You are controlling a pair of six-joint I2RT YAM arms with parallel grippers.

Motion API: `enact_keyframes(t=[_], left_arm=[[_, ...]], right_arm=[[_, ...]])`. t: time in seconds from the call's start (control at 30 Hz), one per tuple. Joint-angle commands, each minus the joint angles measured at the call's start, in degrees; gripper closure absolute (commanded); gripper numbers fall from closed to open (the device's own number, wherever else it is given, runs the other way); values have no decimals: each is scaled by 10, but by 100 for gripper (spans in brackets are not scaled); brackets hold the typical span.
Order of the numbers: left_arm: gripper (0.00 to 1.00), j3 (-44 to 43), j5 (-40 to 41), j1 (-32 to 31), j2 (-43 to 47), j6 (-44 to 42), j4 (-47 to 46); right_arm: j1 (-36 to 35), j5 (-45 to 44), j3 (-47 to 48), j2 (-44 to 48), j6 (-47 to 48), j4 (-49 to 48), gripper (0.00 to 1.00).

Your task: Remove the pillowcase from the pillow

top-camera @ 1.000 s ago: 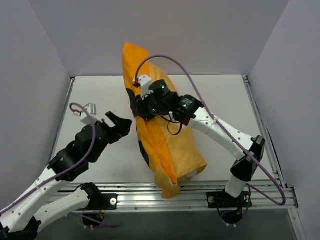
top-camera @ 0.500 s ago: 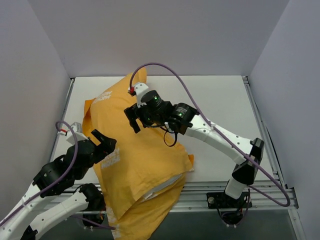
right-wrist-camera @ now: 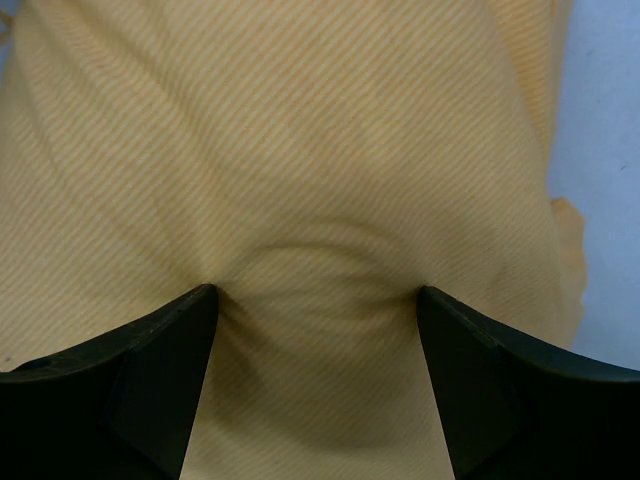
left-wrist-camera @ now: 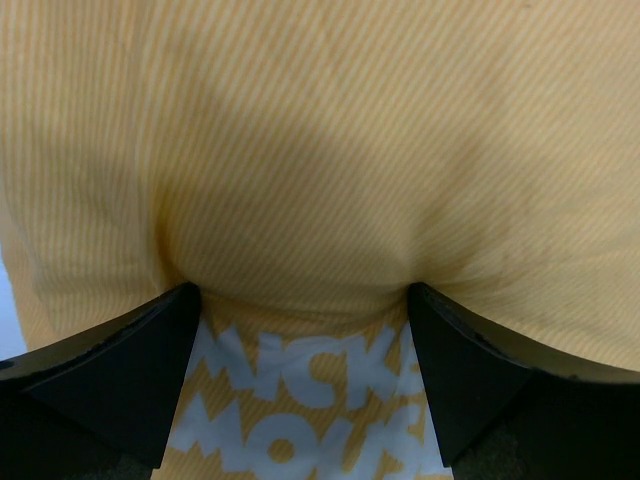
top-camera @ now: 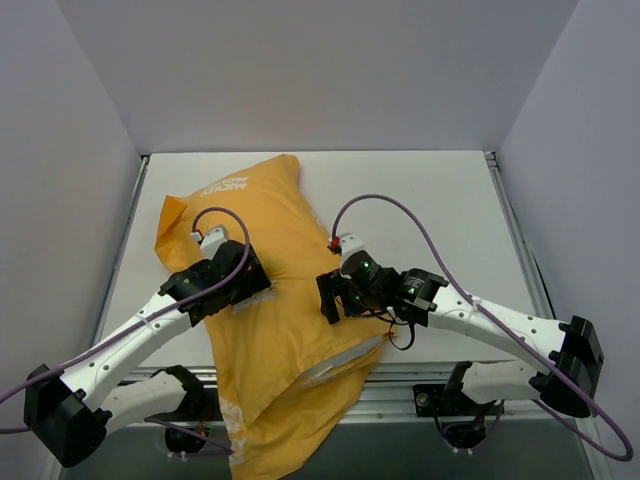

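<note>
The orange-yellow pillowcase (top-camera: 270, 240) lies flat across the table's left half, white lettering (top-camera: 225, 186) facing up. Its near end hangs over the front rail. A sliver of the white pillow (top-camera: 335, 366) shows at the case's opening near the front. My left gripper (top-camera: 248, 283) is open, both fingertips pressed into the fabric (left-wrist-camera: 320, 150), with lettering (left-wrist-camera: 310, 390) between them. My right gripper (top-camera: 330, 300) is also open, and its tips dent the case's right side (right-wrist-camera: 320, 130). In the wrist views the left gripper (left-wrist-camera: 305, 300) and the right gripper (right-wrist-camera: 315, 295) each straddle a shallow bulge of cloth.
The white table (top-camera: 440, 210) is bare to the right of the pillow and shows as a pale strip (right-wrist-camera: 605, 150) in the right wrist view. An aluminium rail (top-camera: 480, 378) runs along the front edge. Grey walls close in the left, back and right.
The pillow, held upright by the right gripper a second ago, has dropped flat. The right gripper let go and came down onto its right side. The left gripper moved onto the case.
</note>
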State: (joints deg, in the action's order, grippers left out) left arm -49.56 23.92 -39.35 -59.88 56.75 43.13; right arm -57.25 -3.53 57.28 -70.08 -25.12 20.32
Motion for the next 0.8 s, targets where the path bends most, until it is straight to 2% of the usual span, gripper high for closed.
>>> enact_keyframes(t=[0.0, 0.07, 0.23, 0.3, 0.4, 0.5, 0.53, 0.63, 0.67, 0.7, 0.77], left_arm=[[6, 21, -46, 30, -23, -3, -83], [6, 22, -51, 42, -32, -9, -92], [6, 2, -70, 88, -35, -47, -101], [6, -12, -77, 89, -32, -89, -107], [6, -39, -121, 89, -33, -172, -122], [6, -64, -173, 75, -38, -238, -104], [6, -71, -170, 61, -38, -251, -94], [6, -96, -80, -32, -38, -296, -62], [6, -101, -38, -58, -41, -303, -56], [6, -112, -22, -98, -44, -307, -48], [6, -120, 4, -133, -56, -305, -46]], right_arm=[[11, 29, -78, 10, -55, -110, 25], [42, 53, -91, -10, -44, -146, 28], [136, 83, -57, -149, -10, -236, 30], [167, 69, 7, -216, 29, -238, 31], [195, 43, 134, -286, 73, -189, 31], [202, 37, 224, -298, 93, -151, 30], [203, 17, 236, -292, 97, -143, 29], [205, 0, 253, -257, 90, -128, 24], [205, -5, 249, -245, 84, -126, 21], [206, -9, 242, -215, 79, -123, 20], [206, -16, 210, -182, 61, -121, 17]])
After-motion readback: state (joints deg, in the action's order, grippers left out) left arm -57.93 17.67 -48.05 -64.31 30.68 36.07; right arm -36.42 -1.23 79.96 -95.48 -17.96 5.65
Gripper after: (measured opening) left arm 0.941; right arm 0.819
